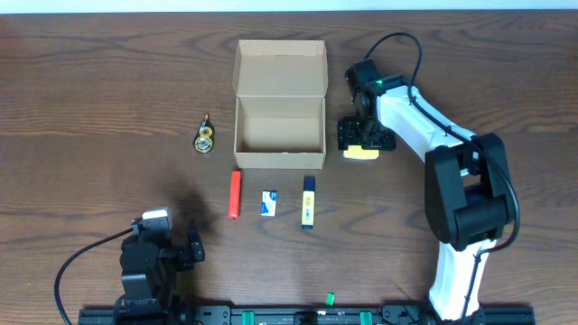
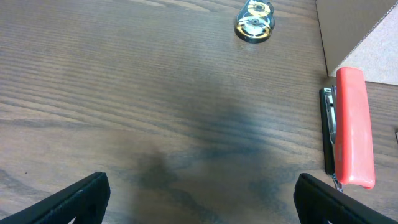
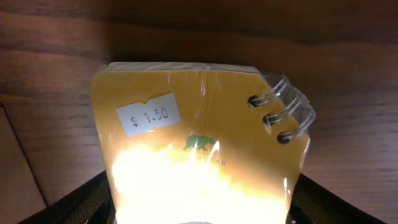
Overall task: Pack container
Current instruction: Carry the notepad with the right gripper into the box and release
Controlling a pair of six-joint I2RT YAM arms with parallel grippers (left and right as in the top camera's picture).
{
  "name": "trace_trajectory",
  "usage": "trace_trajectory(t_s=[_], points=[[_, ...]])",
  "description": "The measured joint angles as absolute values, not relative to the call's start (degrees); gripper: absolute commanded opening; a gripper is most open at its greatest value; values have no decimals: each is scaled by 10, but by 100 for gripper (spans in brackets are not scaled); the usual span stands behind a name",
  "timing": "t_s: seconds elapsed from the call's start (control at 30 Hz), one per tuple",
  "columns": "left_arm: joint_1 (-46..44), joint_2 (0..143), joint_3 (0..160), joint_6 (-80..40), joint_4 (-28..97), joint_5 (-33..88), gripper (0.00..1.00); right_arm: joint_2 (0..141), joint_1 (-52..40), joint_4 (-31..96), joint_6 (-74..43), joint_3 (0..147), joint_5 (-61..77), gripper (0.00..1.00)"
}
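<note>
jaws on the right gripper (image 3: 202, 214) sit spread round a yellow pad (image 3: 186, 155), one finger at each side edge, right up against it. whether they're actually squeezing, can't tell. pad's got a wire spiral (image 3: 283, 115) and a $1.50 sticker (image 3: 148, 114), and it lies on the table (image 1: 90, 90) just right of the box (image 1: 280, 135). over to the left gripper (image 2: 202, 211): jaws wide apart, nothing between them, hanging over the wood at front-left. box sits mid-table towards the far side, open, flap (image 1: 281, 68) tipped back away from the robot. in front of it, a row: red stapler (image 1: 234, 194), small white-and-blue packet (image 1: 268, 203), yellow marker (image 1: 308, 201). left of the box, a little gold trinket (image 1: 206, 137).
</note>
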State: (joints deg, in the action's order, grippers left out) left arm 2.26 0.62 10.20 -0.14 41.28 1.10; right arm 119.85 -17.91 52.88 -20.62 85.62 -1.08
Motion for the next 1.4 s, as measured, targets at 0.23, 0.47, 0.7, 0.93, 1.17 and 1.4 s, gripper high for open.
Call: trace_trajectory(t_s=[0.23, 0.47, 0.7, 0.93, 1.17, 1.4], points=[[23, 6, 102, -1, 413, 11, 95, 1118, -179, 533, -206, 855, -12, 68], [23, 6, 102, -1, 413, 11, 96, 1047, -180, 533, -206, 855, 2, 67], [23, 6, 102, -1, 413, 11, 95, 993, -213, 510, -206, 855, 20, 69], [23, 6, 102, -1, 413, 11, 95, 979, -283, 442, -215, 855, 45, 68], [23, 6, 102, -1, 413, 11, 95, 980, -314, 396, -237, 859, 43, 65], [23, 6, 102, -1, 413, 11, 95, 1033, -315, 401, -242, 920, 40, 67]])
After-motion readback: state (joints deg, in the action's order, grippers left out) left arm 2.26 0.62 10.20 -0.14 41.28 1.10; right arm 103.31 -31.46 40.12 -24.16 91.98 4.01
